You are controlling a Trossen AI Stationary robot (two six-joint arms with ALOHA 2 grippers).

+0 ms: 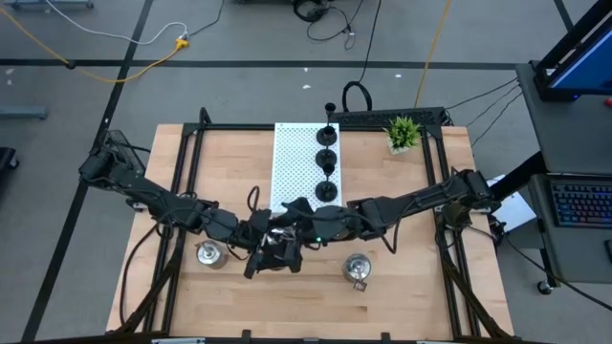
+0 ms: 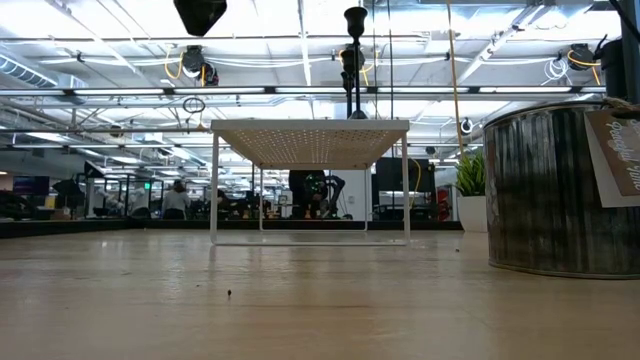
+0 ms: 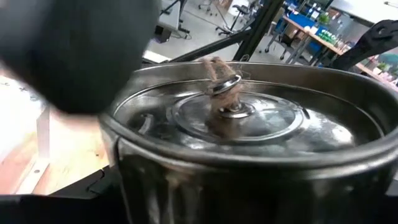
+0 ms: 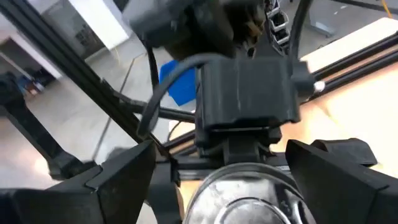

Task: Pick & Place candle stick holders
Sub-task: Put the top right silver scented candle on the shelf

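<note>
Both arms reach inward and meet at the desk [image 1: 421,287] front centre. Left end effector [image 1: 271,250] and right end effector [image 1: 292,239] grip one silver candle stick holder [image 3: 249,134] between them, jaws spread wide around it. Three black holders [image 1: 326,158] stand on the white board [image 1: 292,158] behind

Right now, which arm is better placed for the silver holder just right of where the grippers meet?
Right, probably. Both grippers meet mid-table, but the right gripper is on the silver holder side; the left gripper would have to reach past it.
</note>
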